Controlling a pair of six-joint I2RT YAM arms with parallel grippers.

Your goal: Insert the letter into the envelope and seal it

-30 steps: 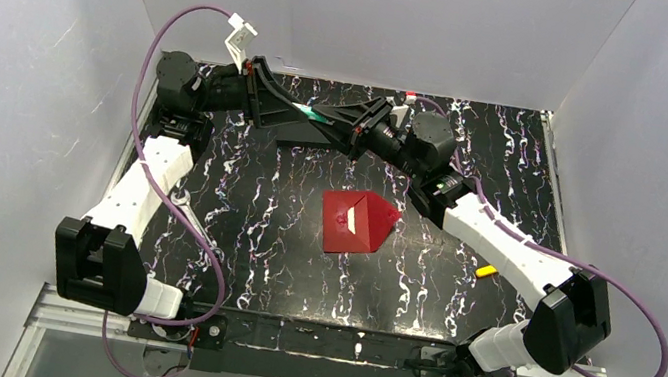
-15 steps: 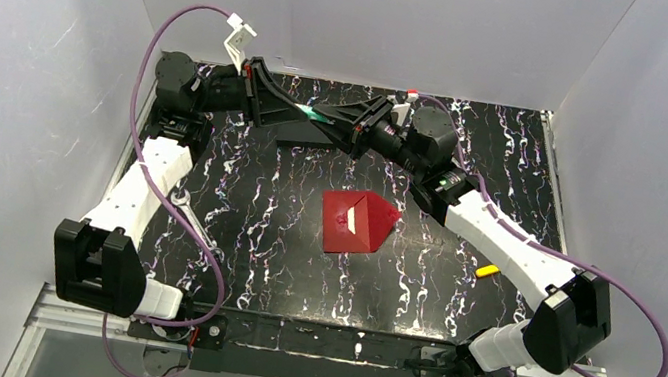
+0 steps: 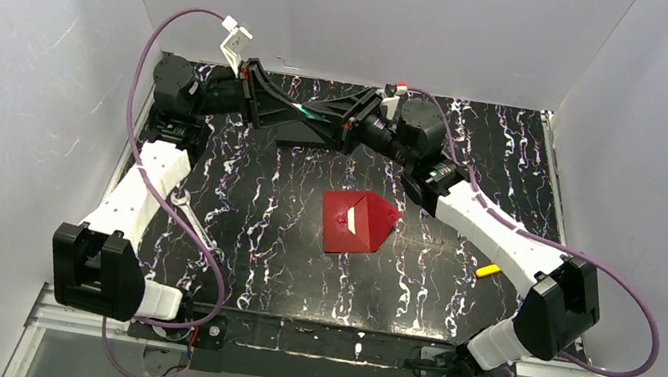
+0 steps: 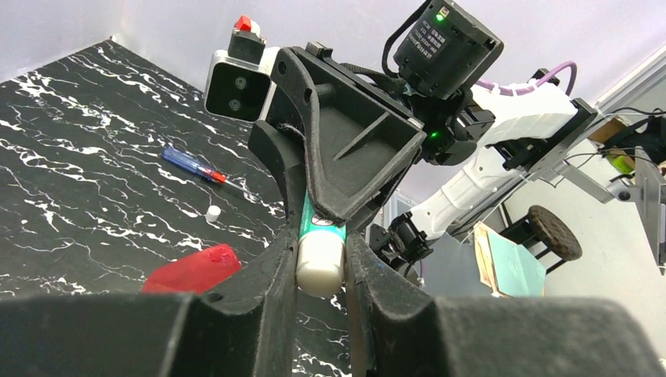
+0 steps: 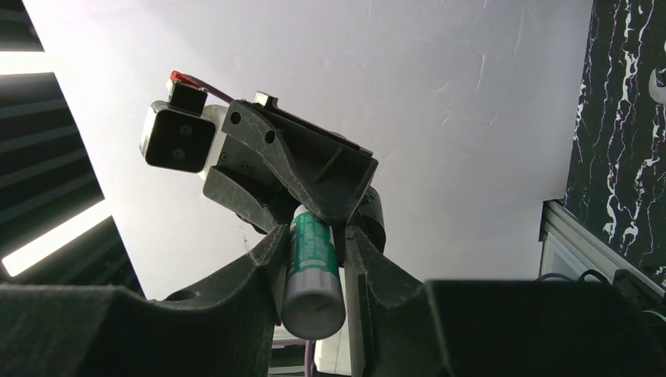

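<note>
Since a second ago, the right wrist has edged toward 10 o'clock. Left gripper (image 3: 294, 111) clamps, and right gripper (image 3: 346, 122) is open around, the green-and-white plastic glue stick (image 5: 312, 271), at 11 o'clock from the flat red paper envelope (image 3: 355, 222) at table centre. Risk: opposed pulling could let the tube slip and drop.

The left arm (image 3: 143, 184) runs up the left side of the table, then bends right at the wrist. The right arm (image 3: 494, 236) reaches diagonally to the far centre and its wrist points left. The two grippers meet tip to tip above the far edge of the table. The left gripper (image 4: 320, 271) clamps the white end of a glue stick (image 5: 310, 243). The right gripper (image 5: 312, 271) is open around the opposite end. Only the left pair of fingers presses against the stick.
</note>
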